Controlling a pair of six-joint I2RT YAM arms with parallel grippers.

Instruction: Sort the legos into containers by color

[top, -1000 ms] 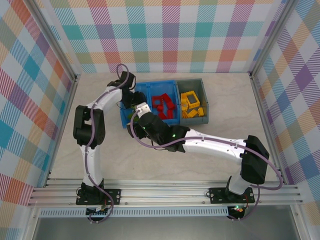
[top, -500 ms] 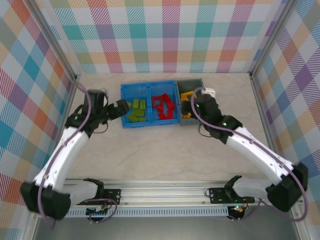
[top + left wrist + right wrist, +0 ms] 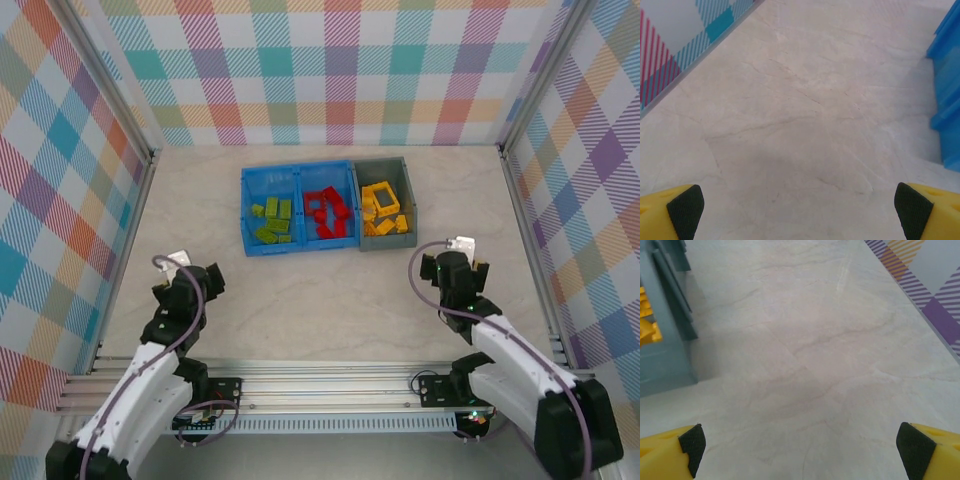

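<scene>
Left gripper [image 3: 799, 210] spread; overhead, legos [image 3: 325, 212] binned.

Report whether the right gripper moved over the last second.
Yes. The right gripper left the blue bin, going right and nearer, now past the grey bin's near right corner.
</scene>
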